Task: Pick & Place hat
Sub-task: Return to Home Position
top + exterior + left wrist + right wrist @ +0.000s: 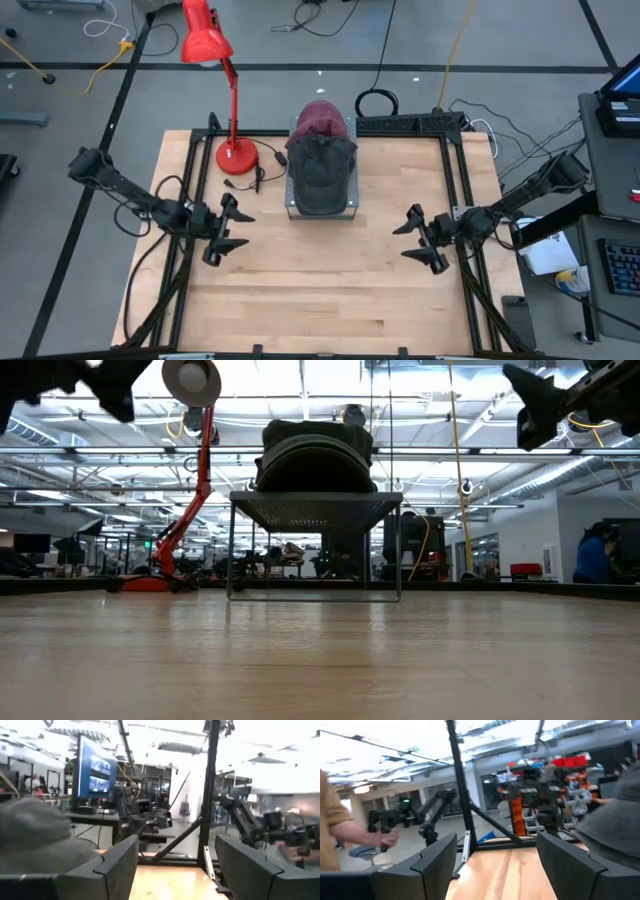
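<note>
We saw the right gripper (496,851) with its two dark fingers (436,856) wide apart above the wood table (505,877). A dark cap (615,825) sat near, and a person (331,815) in tan stood farther off.

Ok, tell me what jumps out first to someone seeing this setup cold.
The stack of caps piled on the small metal shelf at the back centre of the table draws the eye first, with the bright red desk lamp beside it on the left arm's side. The left gripper and right gripper hover open and empty at either side.
</note>
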Available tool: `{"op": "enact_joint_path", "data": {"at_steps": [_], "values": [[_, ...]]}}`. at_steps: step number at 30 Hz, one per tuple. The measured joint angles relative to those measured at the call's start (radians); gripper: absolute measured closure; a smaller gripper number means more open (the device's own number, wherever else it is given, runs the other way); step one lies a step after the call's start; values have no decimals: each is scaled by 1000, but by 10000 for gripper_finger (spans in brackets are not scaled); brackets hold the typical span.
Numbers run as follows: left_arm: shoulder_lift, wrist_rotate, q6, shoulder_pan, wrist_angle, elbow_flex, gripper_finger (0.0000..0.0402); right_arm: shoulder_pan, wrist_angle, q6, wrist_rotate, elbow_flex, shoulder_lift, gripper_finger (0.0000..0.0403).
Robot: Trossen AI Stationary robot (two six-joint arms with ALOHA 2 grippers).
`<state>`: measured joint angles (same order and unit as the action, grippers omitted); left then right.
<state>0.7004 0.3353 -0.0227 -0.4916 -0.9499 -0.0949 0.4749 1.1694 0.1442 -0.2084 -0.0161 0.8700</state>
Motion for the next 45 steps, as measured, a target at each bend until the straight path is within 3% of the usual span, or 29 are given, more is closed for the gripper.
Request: {"op": "enact_joint_path", "data": {"at_steps": [4, 12, 33, 45], "values": [[-44, 22, 68, 28, -50, 84, 133, -3, 0, -32, 4, 1, -26, 139], [-177, 31, 14, 99, 22, 80, 133, -46, -123, -81, 29, 1, -157, 144], [-700, 32, 24, 123, 574, 79, 133, -73, -688, -65, -12, 2, -632, 145], [-696, 32, 77, 124, 702, 65, 133, -73, -1008, -4, -27, 2, -870, 145]]}}
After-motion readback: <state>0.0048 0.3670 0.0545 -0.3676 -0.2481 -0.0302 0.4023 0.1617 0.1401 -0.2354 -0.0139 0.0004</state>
